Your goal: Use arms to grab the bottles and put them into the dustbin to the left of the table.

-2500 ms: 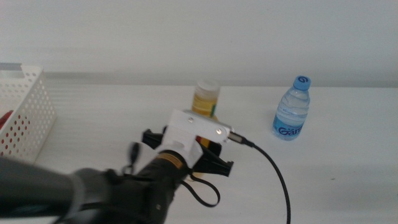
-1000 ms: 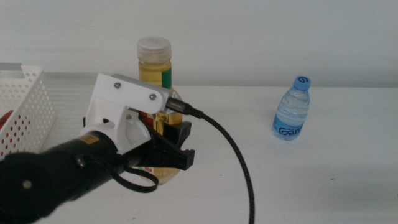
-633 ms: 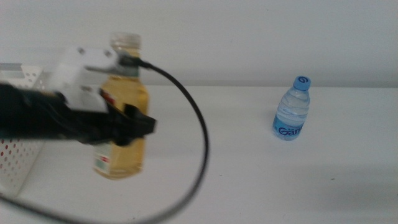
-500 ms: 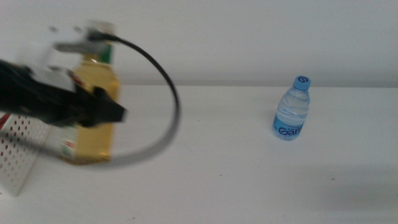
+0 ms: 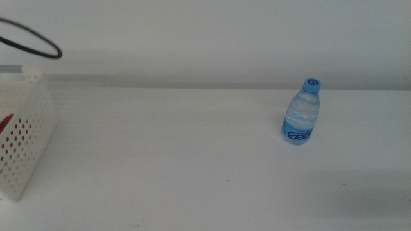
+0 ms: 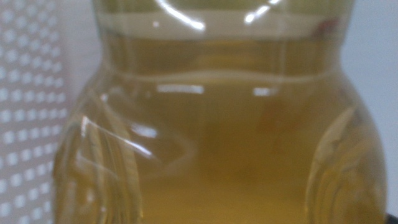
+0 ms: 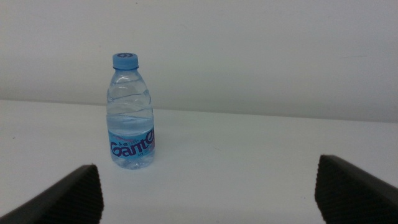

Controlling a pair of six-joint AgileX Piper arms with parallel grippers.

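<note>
A: Table (image 5: 192, 160), middle view: broad white top, bare across the middle and near side. Far edge meets a pale wall. Dustbin (image 5: 26, 138) sits at the left edge, perforated white wall facing the table, something red showing through its holes.

B: Open room?

A: Wide stretch of bare top between the dustbin and the water bottle (image 5: 302, 113), which are well apart. The water bottle stands upright on the right side, toward the far edge, blue cap on, nothing touching it.

B: Left arm?

A: Out of the middle view, except a loop of black cable (image 5: 32, 42) curving in at the far left corner, above the dustbin.

B: Left gripper?

A: Its wrist view is filled by the yellow juice bottle (image 6: 217, 124), very close to the lens, amber liquid with glare streaks. A perforated white wall (image 6: 28, 112) of the dustbin shows beside the bottle. The jaws themselves do not show in that picture, so I cannot tell how they stand or whether they grip the bottle.

B: Right gripper?

A: Right gripper (image 7: 211, 193) is low and level over the table, aimed at the water bottle (image 7: 131, 112). Both dark jaw tips show at the two sides of its view, spread wide, nothing between them. The bottle stands well beyond the tips, off toward one jaw's side, not between them.
</note>
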